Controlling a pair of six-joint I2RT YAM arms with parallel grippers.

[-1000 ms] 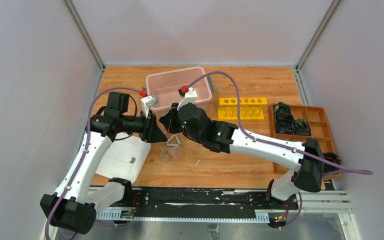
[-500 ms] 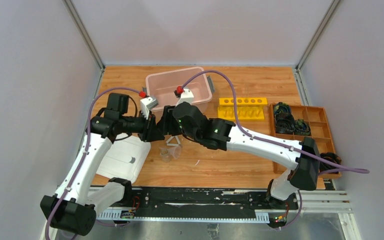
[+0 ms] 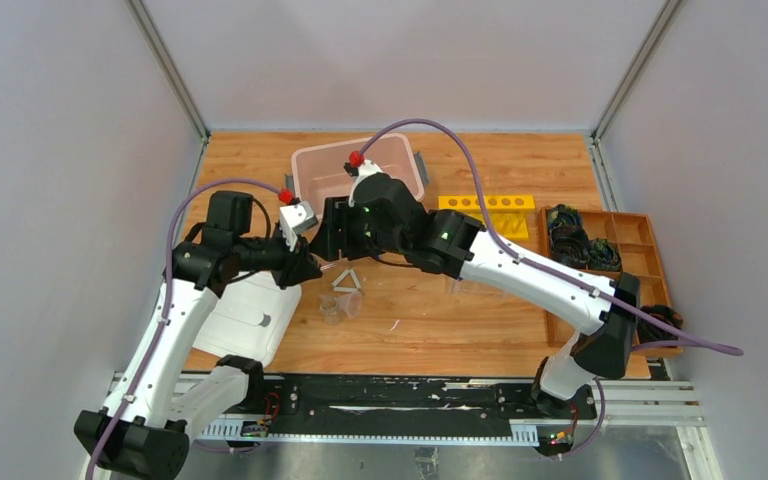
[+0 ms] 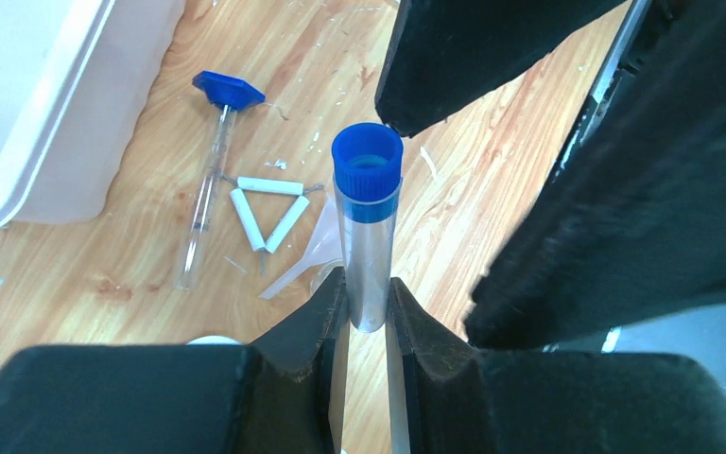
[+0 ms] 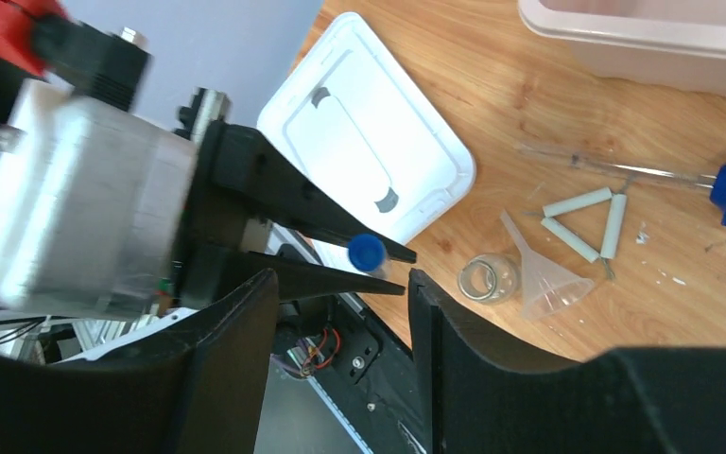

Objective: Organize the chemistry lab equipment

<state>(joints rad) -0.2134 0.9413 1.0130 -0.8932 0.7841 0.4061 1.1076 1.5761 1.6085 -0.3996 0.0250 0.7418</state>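
A clear tube with a blue cap (image 4: 369, 218) stands upright between the tips of my left gripper (image 4: 369, 295), which is shut on its lower end. Facing it tip to tip is my right gripper (image 5: 340, 284), open, its fingers on either side of the cap (image 5: 367, 252) without touching it. In the top view the two grippers, left (image 3: 310, 266) and right (image 3: 328, 236), meet left of centre. On the table below lie a white triangle (image 4: 265, 210), a thin clear blue-tipped rod (image 4: 210, 180), a clear funnel (image 5: 548, 276) and a small clear cup (image 5: 484, 280).
A pink bin (image 3: 360, 165) stands at the back centre, and its white lid (image 3: 250, 315) lies at the front left. A yellow tube rack (image 3: 485, 215) sits right of the bin. A wooden compartment tray (image 3: 630, 245) holding black coiled items is at the far right.
My right gripper has opened around the cap of the tube, which now stays in the left gripper. Both wrists have shifted only slightly.
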